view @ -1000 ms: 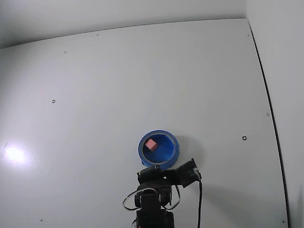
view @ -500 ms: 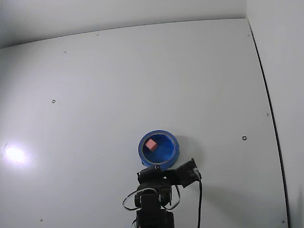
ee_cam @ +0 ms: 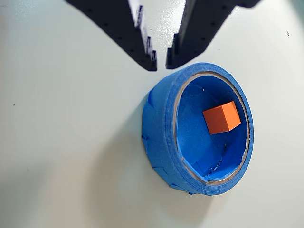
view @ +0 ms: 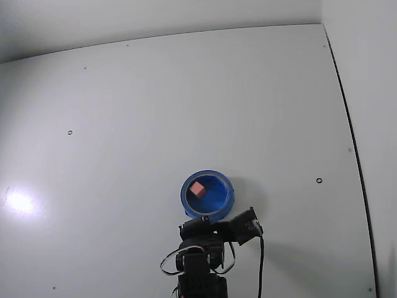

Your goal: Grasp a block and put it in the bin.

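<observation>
The block [ee_cam: 221, 118] looks orange in the wrist view and pink in the fixed view [view: 197, 189]. It lies inside the bin [ee_cam: 159, 137], a round blue bowl with a thick rim [view: 230, 200], resting free on its floor. My gripper [ee_cam: 161, 62] comes in from the top of the wrist view. Its two black fingertips are almost touching, nothing is between them, and they hover just beyond the bin's outer rim. In the fixed view the folded arm sits at the bottom edge, with the gripper [view: 200, 220] at the bin's near side.
The bin stands on a plain white table [view: 186, 99] with a few small screw holes. A dark seam [view: 347, 130] runs along the table's right edge. The arm's cables [view: 260, 261] loop beside its base.
</observation>
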